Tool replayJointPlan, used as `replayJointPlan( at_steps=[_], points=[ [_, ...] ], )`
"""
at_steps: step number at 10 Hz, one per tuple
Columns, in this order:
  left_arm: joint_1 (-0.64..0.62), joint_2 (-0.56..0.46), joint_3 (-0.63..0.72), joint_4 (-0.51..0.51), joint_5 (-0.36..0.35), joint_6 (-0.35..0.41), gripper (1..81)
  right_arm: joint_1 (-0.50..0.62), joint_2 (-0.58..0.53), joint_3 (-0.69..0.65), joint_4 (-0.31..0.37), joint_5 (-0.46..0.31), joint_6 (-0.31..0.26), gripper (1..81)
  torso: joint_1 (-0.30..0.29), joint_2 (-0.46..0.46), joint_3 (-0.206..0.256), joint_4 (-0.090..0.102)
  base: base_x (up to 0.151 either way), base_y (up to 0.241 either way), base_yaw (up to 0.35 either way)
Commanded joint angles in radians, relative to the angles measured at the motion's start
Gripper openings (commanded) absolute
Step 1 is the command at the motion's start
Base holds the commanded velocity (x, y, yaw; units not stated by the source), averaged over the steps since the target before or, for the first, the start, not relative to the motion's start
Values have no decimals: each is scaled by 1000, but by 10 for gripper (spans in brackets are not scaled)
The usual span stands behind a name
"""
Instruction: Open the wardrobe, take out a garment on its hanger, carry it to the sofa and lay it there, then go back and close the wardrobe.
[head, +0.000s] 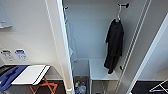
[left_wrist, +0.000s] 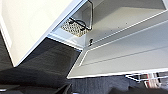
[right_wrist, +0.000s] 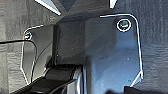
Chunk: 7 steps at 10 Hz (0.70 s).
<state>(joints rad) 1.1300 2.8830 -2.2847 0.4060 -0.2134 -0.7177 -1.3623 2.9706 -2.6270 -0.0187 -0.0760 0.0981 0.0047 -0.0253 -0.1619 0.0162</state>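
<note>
From the head view, the wardrobe (head: 100, 37) is seen standing open, with its left door (head: 62, 45) swung out toward the camera and its right door (head: 140, 50) swung out too. The garment (head: 114, 45), a black top, is seen hanging limp inside the wardrobe on the right, on the hanger (head: 118, 15), whose hook is caught on a dark peg (head: 124, 5) high up. A white shelf (head: 101, 69) is seen just under the garment. A small basket of things (head: 80, 87) is seen low down, left of the shelf. A folding stand with orange legs (head: 37, 80) is seen at the left by the wall, with a white board and a blue cloth (head: 10, 76) laid on it. From the left wrist view, the white wardrobe is seen from below, with an open door (left_wrist: 120, 60) and a patterned basket with a dark handle (left_wrist: 75, 26) inside, above a dark floor (left_wrist: 50, 62). From the right wrist view, the robot's dark plate is seen over a grey floor (right_wrist: 12, 27). Whether each hand is spread or pressed together cannot be told.
</note>
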Motion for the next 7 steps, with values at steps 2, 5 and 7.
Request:
replayJointPlan(
  at_steps=[2, 5, 7],
  points=[
    [-124, -20, 68, -9, -107, -109, 811, 58, 0, 3, -1, -61, -1, 811, 0, 0, 0, 0, 0, 0, 0],
    [-127, 3, 70, -4, -221, -148, 811, 68, 0, 3, -3, -81, -1, 811, 0, 0, 0, 0, 0, 0, 0],
    [-129, 16, 56, -10, -281, -146, 811, 74, 1, 9, -6, -110, -3, 811, 0, 0, 0, 0, 0, 0, 0]
  ],
)
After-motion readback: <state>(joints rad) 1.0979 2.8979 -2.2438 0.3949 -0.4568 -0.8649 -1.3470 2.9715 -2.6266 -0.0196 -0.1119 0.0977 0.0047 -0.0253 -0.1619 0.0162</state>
